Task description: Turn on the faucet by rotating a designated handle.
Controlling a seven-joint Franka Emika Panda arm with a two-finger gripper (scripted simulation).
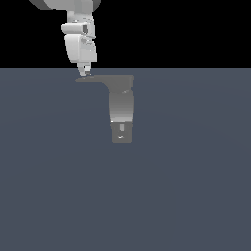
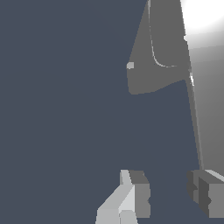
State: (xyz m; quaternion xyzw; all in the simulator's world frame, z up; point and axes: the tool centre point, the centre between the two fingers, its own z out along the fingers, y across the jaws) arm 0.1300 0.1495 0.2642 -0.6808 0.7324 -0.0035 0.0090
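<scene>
Pincer (image 1: 85,72): fingers parted, holding nothing, poised at tip of handle (image 1: 95,79), apparently to push it around faucet (image 1: 121,110).

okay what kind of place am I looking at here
Likely a bare simulated test scene, not a real kitchen: a lone grey faucet stands on a flat, featureless blue-grey floor under a black void, with a white robot gripper at the tip of its handle.

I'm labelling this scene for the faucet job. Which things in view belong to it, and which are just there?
Belongs to the job:
faucet
handle
gripper, at the handle's tip

Just there:
grey floor
</scene>
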